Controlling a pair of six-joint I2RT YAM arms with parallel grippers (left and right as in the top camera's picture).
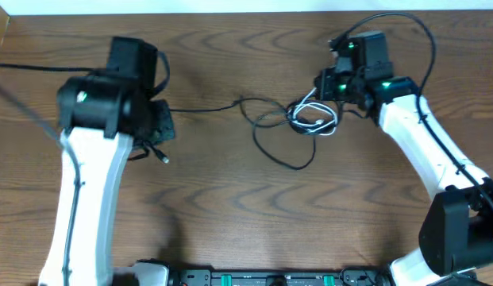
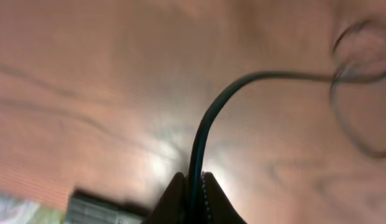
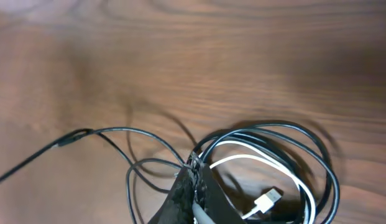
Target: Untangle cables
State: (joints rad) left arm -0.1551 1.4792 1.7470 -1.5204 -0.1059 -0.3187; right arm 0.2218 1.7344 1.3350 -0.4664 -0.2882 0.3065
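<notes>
A: Status?
B: Partway. Our left claw [image 2: 194,188] pinches one black cable [image 2: 201,127], pulled out above the surface [image 1: 230,199].
A: Right?
B: Right claw [image 3: 194,178] pinches the coil [image 1: 313,117]; white cable [image 3: 267,201] tangled inside.

Bundle: coiled black and white thin cords [image 1: 313,117] above the brown wooden table [image 1: 230,214], right of centre, held in the right gripper [image 3: 194,177].
Long cord: thin black cord [image 1: 202,107] runs left from the bundle into the left gripper [image 2: 194,194].

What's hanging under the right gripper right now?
A tangle of black cable loops and a white cable with its plug showing, hanging above the wooden table. The right gripper's fingers cover the strands they meet.
</notes>
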